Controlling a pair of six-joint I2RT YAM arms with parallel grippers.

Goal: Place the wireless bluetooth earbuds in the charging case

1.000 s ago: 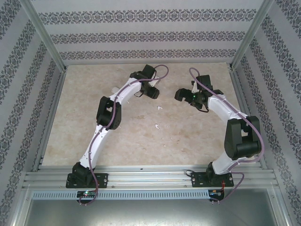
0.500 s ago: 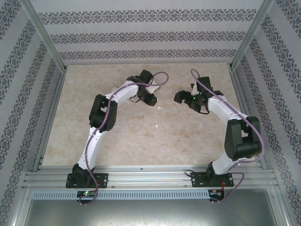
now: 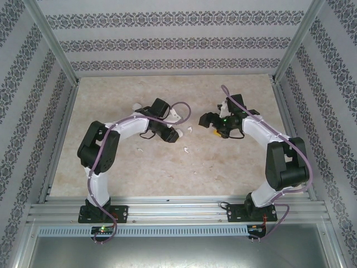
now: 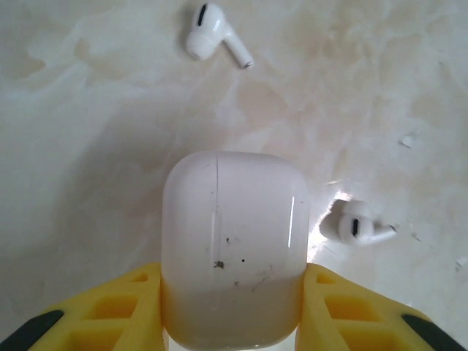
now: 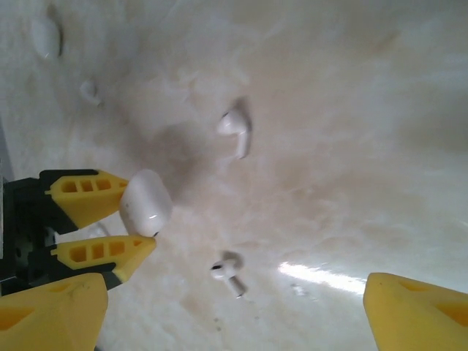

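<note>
Over the last second the left gripper (image 4: 232,274) has drawn back toward mid-table, clamped on the charging case (image 4: 232,219), which now sits just beside the two wireless bluetooth earbuds (image 4: 358,228) lying loose on the table (image 4: 88,146). The right gripper (image 5: 235,285), jaws spread and empty, has shifted in above them, so a handover of the case appears next. The case lid looks shut, though this angle leaves that uncertain.

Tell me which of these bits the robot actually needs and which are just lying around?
Needed: white case in the left gripper; earbud beside it; earbud farther ahead.
Lying around: white lump and small white bit, too blurred to identify.
</note>
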